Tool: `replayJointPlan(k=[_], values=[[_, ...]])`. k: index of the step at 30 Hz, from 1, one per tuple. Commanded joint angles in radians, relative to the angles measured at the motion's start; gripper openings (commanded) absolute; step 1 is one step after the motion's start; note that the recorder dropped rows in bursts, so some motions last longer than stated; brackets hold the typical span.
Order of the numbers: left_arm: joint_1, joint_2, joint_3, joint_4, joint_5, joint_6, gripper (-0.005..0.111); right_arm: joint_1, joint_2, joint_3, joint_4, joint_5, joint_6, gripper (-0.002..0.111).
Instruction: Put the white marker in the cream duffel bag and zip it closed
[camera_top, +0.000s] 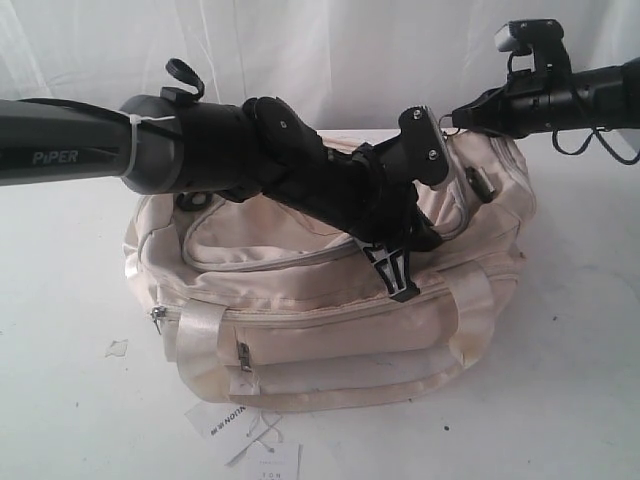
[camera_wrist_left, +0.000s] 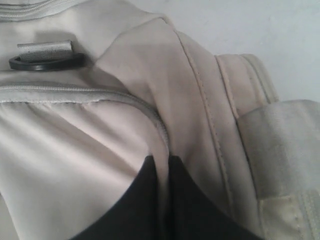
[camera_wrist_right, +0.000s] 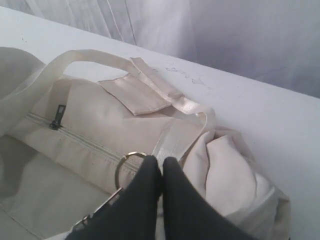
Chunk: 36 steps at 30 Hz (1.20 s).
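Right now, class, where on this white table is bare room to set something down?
Exterior view, free: the white table left of the soft cream fabric duffel bag, and right of it. Crowded: front, by white paper hang tags.

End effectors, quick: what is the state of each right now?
Left end effector: closed, pinching the cream duffel bag at its zipper.
Right end effector: closed, apparently on a metal ring on the bag.

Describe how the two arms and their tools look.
The left arm is a dark grey tube lettered PIPER, ringed by a white cable tie, with black joints. The right arm is black, carries a grey-topped camera and trails black cables. The left tool and right tool end in tapered black fingers.
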<state>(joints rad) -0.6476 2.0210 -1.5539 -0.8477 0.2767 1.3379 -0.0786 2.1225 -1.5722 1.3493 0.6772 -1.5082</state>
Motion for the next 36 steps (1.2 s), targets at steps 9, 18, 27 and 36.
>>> replayJointPlan(k=[9,18,27,36], values=[[-0.004,-0.008,0.009,0.001,0.09,0.001,0.0,-0.009,0.001,-0.013,0.045,-0.053,-0.005,0.014],[-0.004,-0.008,0.009,-0.003,0.026,0.001,0.0,-0.009,0.001,-0.011,0.045,0.006,0.02,0.026],[-0.004,-0.07,0.007,-0.003,-0.025,-0.022,0.0,-0.011,-0.064,-0.011,0.023,0.018,0.083,0.027],[-0.004,-0.116,0.007,-0.003,-0.011,-0.059,0.022,-0.011,-0.149,-0.011,-0.475,-0.028,0.546,0.003]])
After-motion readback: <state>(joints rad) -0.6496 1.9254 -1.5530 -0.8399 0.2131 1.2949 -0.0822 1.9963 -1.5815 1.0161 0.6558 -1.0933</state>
